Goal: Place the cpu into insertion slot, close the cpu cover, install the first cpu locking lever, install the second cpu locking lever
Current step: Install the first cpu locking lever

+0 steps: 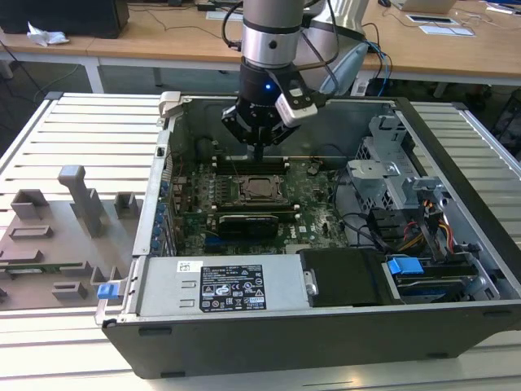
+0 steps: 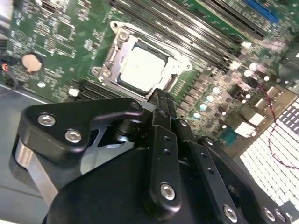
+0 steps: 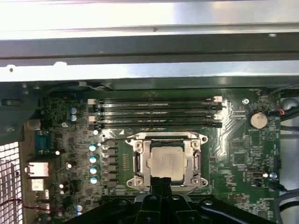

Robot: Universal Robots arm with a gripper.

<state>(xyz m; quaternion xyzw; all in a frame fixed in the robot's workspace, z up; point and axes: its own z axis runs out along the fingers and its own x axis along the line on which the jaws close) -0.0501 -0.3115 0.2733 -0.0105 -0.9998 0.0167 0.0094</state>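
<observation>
cpu lies flat, face up, just below the jaws | cpu cover down around it | jaws pinched together, holding nothing, tips by the cover's edge

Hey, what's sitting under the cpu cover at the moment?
The cpu shows through the window of the cpu cover; whatever lies beneath the chip is hidden by it.

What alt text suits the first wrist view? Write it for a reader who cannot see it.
The cpu sits seated on a green motherboard, framed by the metal cpu cover. The black gripper, shut, points at the cover's edge; four long memory slots lie on the cover's far side.
</observation>
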